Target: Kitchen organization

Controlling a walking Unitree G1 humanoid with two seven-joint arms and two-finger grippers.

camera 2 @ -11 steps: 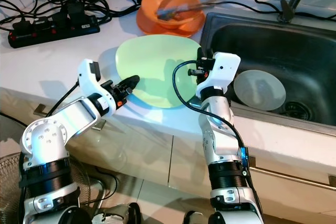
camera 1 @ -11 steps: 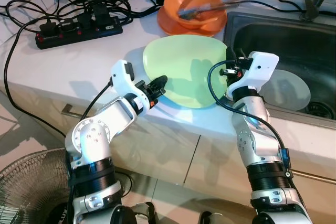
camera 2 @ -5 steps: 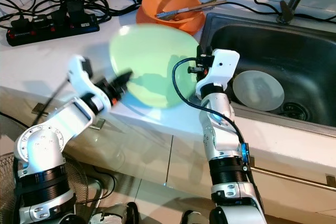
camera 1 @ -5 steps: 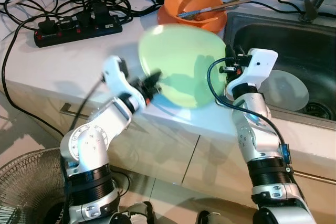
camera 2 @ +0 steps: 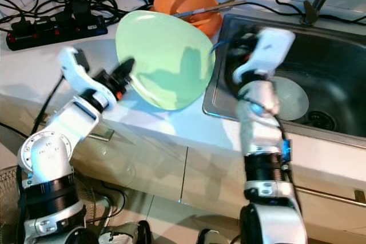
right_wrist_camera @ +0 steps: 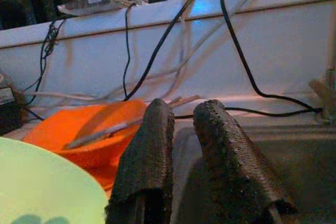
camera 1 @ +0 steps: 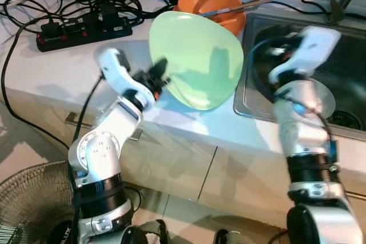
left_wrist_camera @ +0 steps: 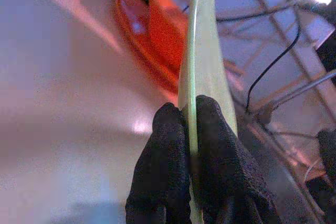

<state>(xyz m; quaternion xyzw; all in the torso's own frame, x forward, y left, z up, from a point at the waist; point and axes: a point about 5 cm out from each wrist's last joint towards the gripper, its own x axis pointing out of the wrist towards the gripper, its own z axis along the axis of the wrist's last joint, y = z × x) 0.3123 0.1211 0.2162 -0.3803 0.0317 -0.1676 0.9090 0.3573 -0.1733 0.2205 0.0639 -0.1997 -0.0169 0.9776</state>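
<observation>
green plate (camera 1: 197,58): smooth slightly glossy plastic | orange bowl (camera 1: 214,5): glossy plastic | sink (camera 2: 320,55): dull brushed metal | counter (camera 1: 57,72): smooth white, slight sheen | left gripper fingers (left_wrist_camera: 170,166): black, rough pebbled rubber-like | arms: silver satin metal

plain colours, no patterns
pale green plate (camera 1: 197,58), orange bowl (camera 1: 220,5), black power strip (camera 1: 83,30), grey steel sink (camera 1: 343,61), white counter (camera 1: 51,78), black gripper fingers (left_wrist_camera: 210,156).
</observation>
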